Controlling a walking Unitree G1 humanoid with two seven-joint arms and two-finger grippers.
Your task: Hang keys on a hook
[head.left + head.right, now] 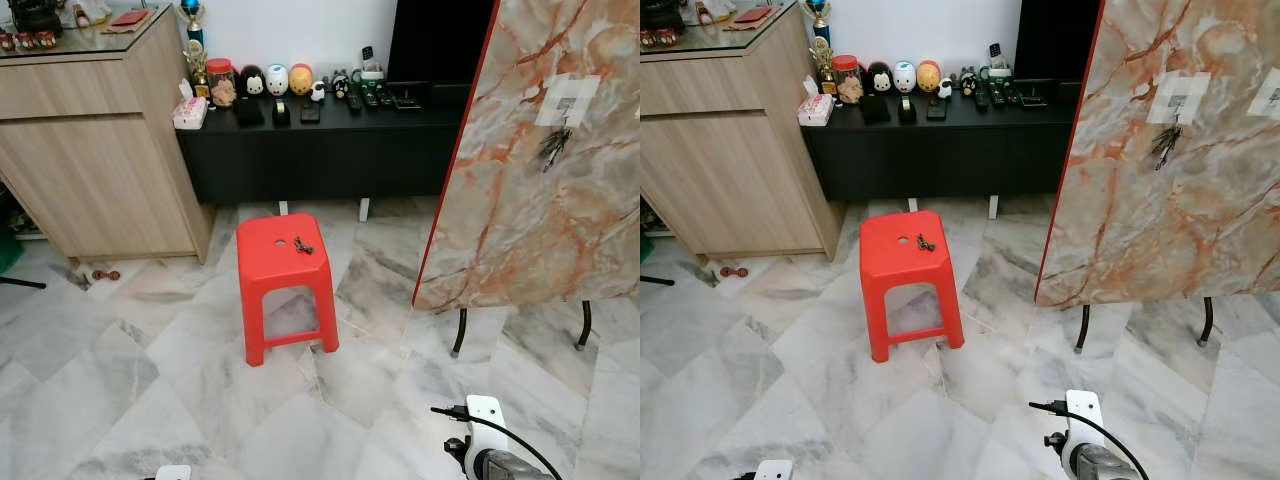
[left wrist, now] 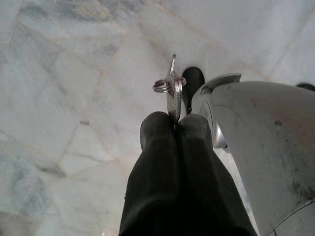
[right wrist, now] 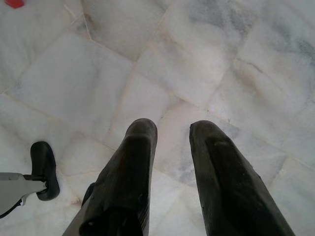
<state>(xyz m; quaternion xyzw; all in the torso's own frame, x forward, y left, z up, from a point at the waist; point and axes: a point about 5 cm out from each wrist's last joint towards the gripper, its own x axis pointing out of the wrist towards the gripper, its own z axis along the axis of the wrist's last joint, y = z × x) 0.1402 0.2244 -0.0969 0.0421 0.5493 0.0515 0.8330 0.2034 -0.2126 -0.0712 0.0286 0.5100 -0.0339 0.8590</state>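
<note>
**Silver keys pinched over marble floor**

Silver keys on a small metal ring (image 2: 170,88) stand clamped between the closed black fingers of the left gripper (image 2: 175,123), which points down at the grey-veined white marble floor (image 2: 64,98). The right gripper (image 3: 172,130) also hangs above the floor, its two black fingers parted and holding nothing.

Ahead stands a red plastic stool (image 1: 285,285) with a small dark bunch of keys (image 1: 303,245) lying on its seat. To the right leans a marble-patterned board with orange veins (image 1: 530,190); another dark key bunch (image 1: 555,145) hangs from a white square hook pad (image 1: 567,100) on it.
</note>
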